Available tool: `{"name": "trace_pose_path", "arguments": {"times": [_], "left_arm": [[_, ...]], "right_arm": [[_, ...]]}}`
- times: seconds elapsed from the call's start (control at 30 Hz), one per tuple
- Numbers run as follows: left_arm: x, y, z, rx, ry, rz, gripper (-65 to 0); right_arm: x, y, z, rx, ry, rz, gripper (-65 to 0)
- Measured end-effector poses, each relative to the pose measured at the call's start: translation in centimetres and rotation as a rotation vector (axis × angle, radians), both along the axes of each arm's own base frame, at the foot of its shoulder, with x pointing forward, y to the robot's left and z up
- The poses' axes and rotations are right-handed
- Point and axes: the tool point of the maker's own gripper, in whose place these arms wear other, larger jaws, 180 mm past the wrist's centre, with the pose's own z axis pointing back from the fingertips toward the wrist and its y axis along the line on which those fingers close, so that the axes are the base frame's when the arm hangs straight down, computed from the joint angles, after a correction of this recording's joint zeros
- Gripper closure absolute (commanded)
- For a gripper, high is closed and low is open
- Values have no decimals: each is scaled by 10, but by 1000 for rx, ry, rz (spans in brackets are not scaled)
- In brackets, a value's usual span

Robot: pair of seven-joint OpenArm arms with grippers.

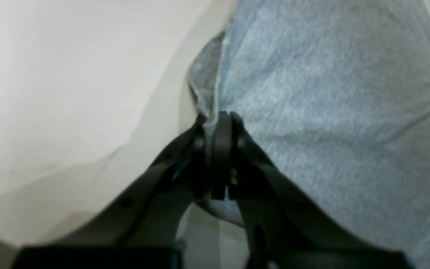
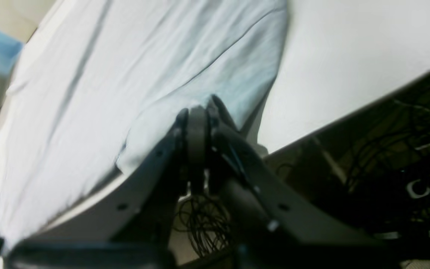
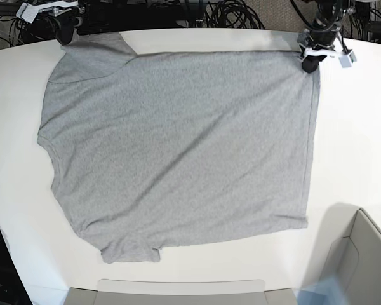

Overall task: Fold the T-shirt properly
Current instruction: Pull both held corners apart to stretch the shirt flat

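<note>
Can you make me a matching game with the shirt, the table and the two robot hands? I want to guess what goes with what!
Things:
1. T-shirt
2. table
3. left gripper
4. right gripper

Descriptions:
A. white and smooth
B. grey, spread flat, plain side up
C. pinching the shirt's corner on the right of the base view
D. pinching the shirt's sleeve at the top left of the base view

Pairs: 1-B, 2-A, 3-C, 4-D
</note>
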Motion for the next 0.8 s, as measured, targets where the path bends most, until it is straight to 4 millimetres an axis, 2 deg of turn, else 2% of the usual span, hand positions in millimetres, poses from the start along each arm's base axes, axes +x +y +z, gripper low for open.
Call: {"name": "trace_pose_path", "arguments": {"times": [0.13,0.43,0.53,0.63,0.7,0.8], "left_arm": [[2,-1,3,2,4,-9,0],[17,-4,21,19,-31,-5,0],[29,0,22,23,-35,26,0],[42,-7,24,-6,-33,-6,0],[51,-10,27,-16,-47,-19,0],[62,-14,31,-27,-65,-29,0]], "right_arm": [[6,4,11,6,-29,8,0],[13,2,16,-10,-37,50,0],[21,2,18,-13,-61,55,0],[29,3,20,-15,-74,70,0],[31,7,14,-14,-31,130,0],[47,13,14,-6,-34,158,0]]}}
